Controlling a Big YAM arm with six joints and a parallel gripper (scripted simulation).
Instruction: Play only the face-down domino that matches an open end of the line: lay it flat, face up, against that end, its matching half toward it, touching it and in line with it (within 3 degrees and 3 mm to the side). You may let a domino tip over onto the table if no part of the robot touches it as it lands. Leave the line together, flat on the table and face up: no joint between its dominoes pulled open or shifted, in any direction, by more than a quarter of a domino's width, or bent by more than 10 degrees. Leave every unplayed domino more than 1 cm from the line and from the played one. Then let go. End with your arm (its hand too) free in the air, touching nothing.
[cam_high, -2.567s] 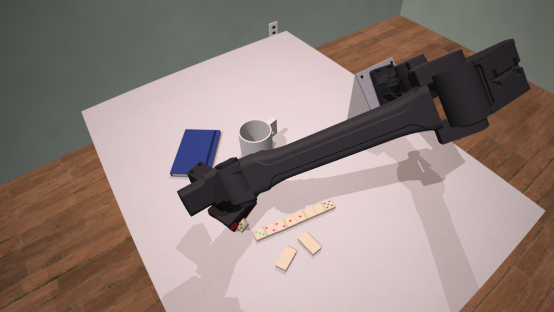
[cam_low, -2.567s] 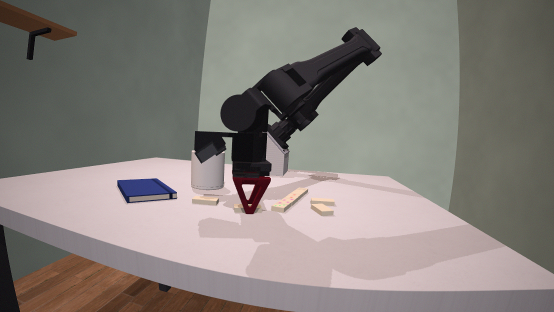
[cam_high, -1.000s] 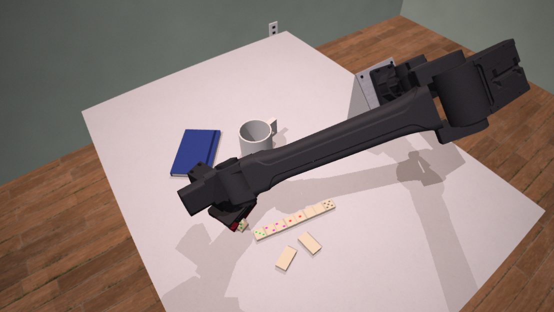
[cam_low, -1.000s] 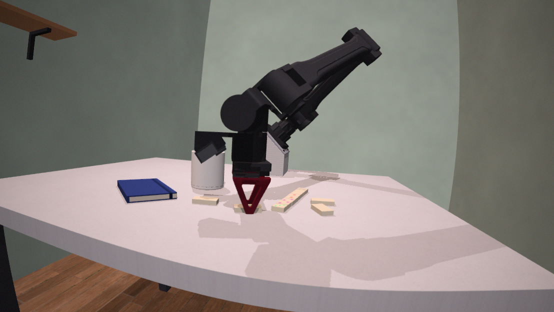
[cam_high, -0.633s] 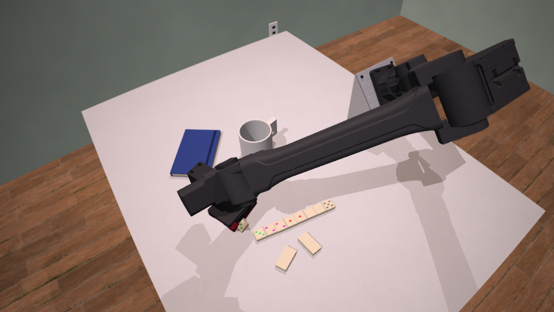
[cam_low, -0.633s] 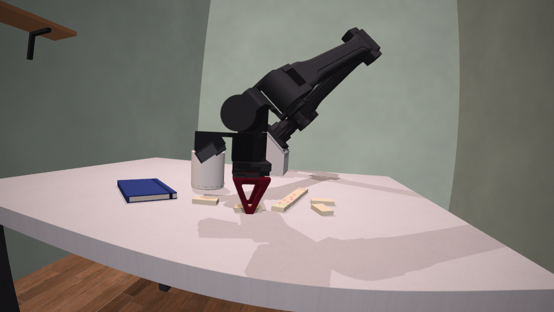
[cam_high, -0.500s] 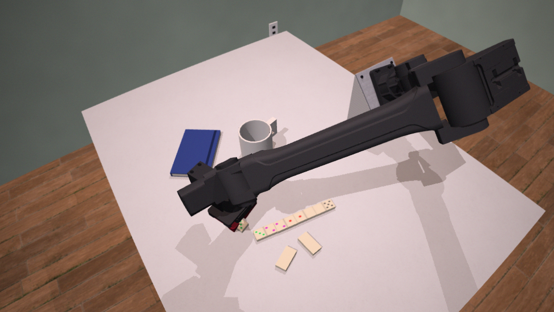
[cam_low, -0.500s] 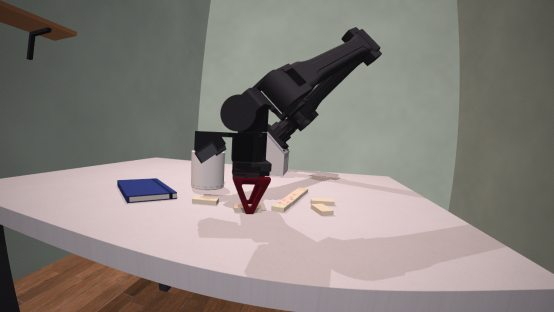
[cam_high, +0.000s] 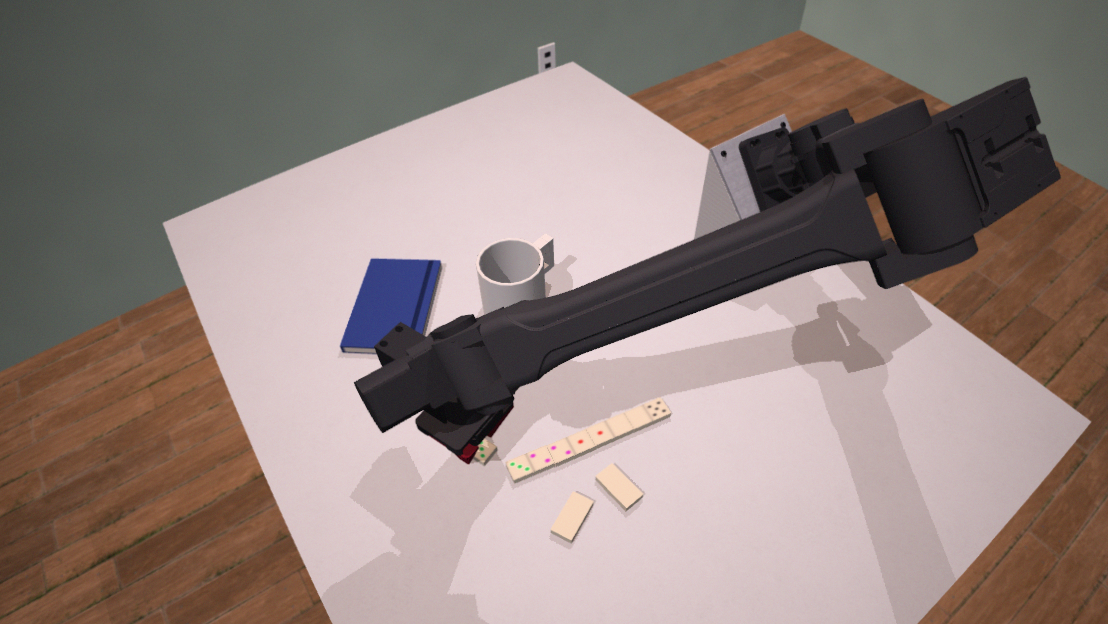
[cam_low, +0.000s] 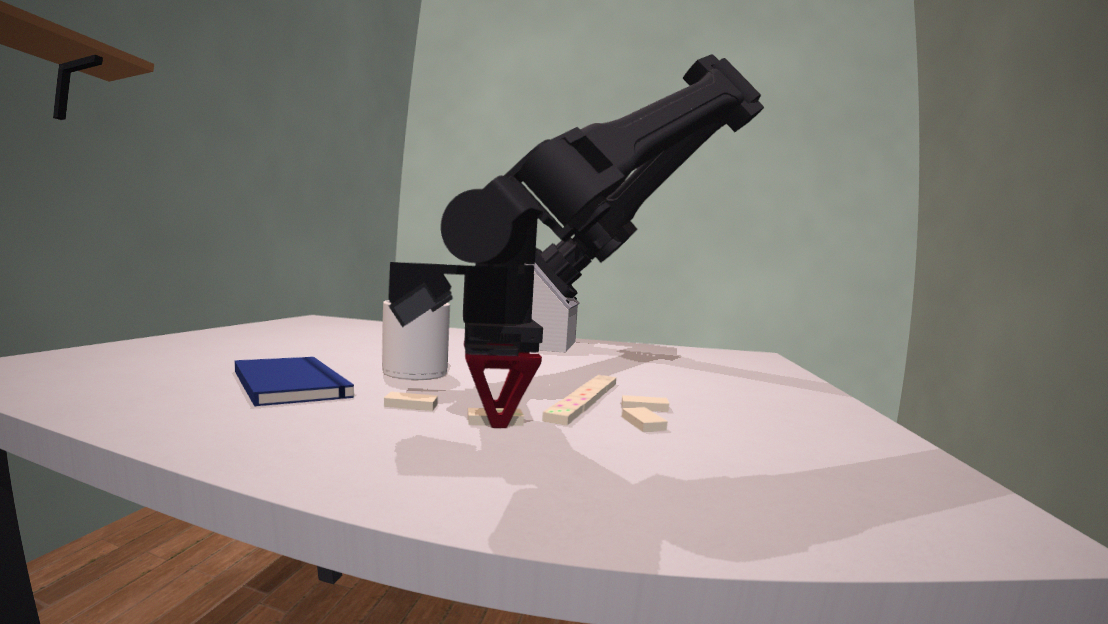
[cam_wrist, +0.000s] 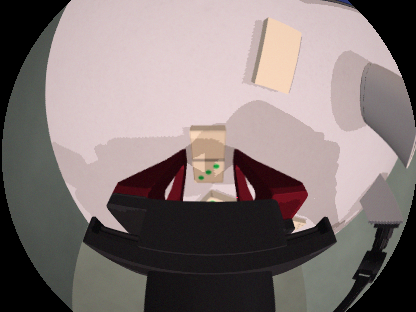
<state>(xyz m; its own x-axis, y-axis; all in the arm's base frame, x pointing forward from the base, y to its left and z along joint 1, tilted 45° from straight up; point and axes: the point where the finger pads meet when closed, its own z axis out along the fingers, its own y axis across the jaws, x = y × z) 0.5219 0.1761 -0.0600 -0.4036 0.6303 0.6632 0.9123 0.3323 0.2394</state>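
The line of face-up dominoes (cam_high: 589, 437) (cam_low: 577, 399) runs diagonally; its near end half has green pips (cam_high: 517, 466), its far end dark pips. A domino (cam_high: 486, 450) (cam_low: 474, 416) (cam_wrist: 207, 144) lies flat and face up just off the green end, its green-pip half toward the line, with a small gap between them. My gripper (cam_high: 476, 451) (cam_low: 496, 418) (cam_wrist: 209, 155) is down at the table, its red fingers partly open and straddling this domino. Two face-down dominoes (cam_high: 572, 515) (cam_high: 619, 486) lie in front of the line. A third (cam_low: 410, 399) (cam_wrist: 279, 55) lies near the mug.
A blue notebook (cam_high: 391, 303) (cam_low: 290, 378) and a white mug (cam_high: 510, 275) (cam_low: 415, 348) stand behind the gripper. The arm stretches over the table from its mount (cam_high: 736, 182) at the back right edge.
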